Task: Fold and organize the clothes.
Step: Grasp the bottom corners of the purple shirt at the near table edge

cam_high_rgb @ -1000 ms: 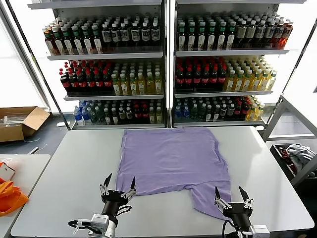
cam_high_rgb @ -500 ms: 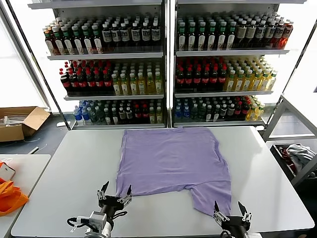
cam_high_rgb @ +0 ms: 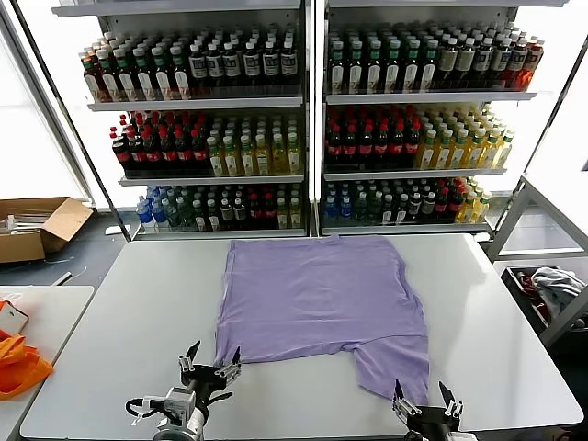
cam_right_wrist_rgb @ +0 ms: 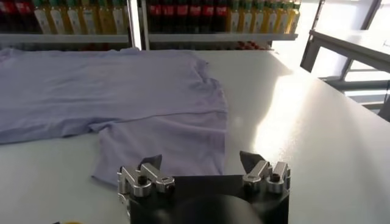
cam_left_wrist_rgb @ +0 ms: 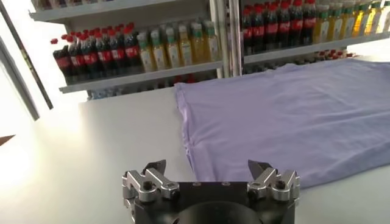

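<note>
A lavender T-shirt (cam_high_rgb: 322,294) lies spread flat on the white table (cam_high_rgb: 138,312), plain side up, with one sleeve (cam_high_rgb: 395,367) reaching toward the near right edge. My left gripper (cam_high_rgb: 213,356) hovers open just in front of the shirt's near left corner (cam_left_wrist_rgb: 201,173), holding nothing. Near the table's front edge my right gripper (cam_high_rgb: 418,395) stands open and empty, just short of the sleeve's hem (cam_right_wrist_rgb: 164,152). In both wrist views the fingers stand wide apart with cloth beyond them: the left gripper (cam_left_wrist_rgb: 207,167) and the right gripper (cam_right_wrist_rgb: 201,159).
Shelves of bottled drinks (cam_high_rgb: 303,129) stand behind the table. A cardboard box (cam_high_rgb: 37,225) sits on the floor at far left, an orange bag (cam_high_rgb: 18,363) on a side table, and a metal rack (cam_high_rgb: 542,276) with cloth at right.
Both grippers have drawn back toward the table's near edge and lower in view, staying open. The shirt has not moved.
</note>
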